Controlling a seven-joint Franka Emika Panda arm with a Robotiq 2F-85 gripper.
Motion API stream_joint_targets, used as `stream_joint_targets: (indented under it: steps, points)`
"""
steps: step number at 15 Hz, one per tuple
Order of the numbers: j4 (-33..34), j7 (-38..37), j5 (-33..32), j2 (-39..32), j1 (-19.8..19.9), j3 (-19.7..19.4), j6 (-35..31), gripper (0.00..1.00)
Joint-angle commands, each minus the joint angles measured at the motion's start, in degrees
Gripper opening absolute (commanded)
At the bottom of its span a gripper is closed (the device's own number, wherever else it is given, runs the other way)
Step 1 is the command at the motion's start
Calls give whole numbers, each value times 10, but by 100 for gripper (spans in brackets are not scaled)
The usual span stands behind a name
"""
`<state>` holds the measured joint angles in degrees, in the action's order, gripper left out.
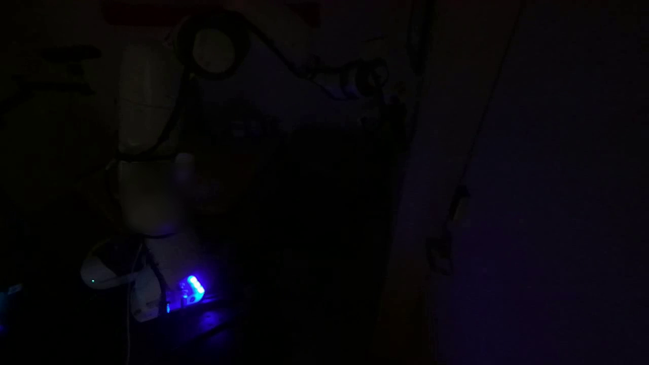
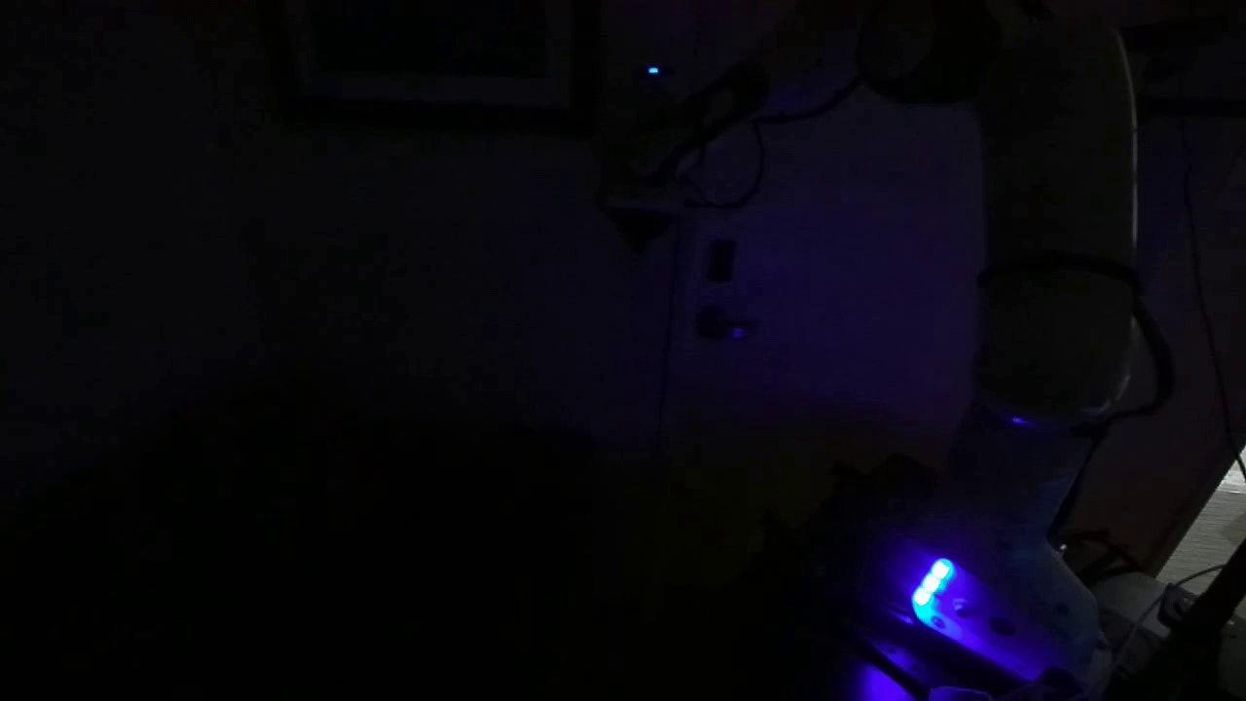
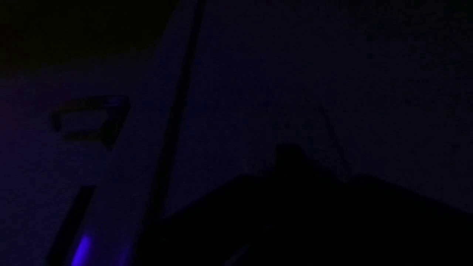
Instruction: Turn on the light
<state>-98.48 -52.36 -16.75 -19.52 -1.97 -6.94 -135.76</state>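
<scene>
Jaws apart frm dr. handle; light switch pos. unclear, v. dark.

In an exterior view, my arm rises at left, reaches right; base lights blue. Wrist view: my jaws together, one dark peak.

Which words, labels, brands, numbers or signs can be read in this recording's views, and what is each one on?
None can be read in any view; the scene is too dark.
Arm: no legible lettering.
Frame: its contents are too dark to make out.
Dark panel above the handle: too dark to tell whether it bears any marking.
</scene>
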Motion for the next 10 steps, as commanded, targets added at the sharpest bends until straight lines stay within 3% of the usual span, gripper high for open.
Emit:
stream_joint_targets:
  steps: [1, 10]
  points:
    - [28, 0, 17, -23, -3, -5, -4, 0]
    - [23, -1, 19, -32, -2, -7, -9, 0]
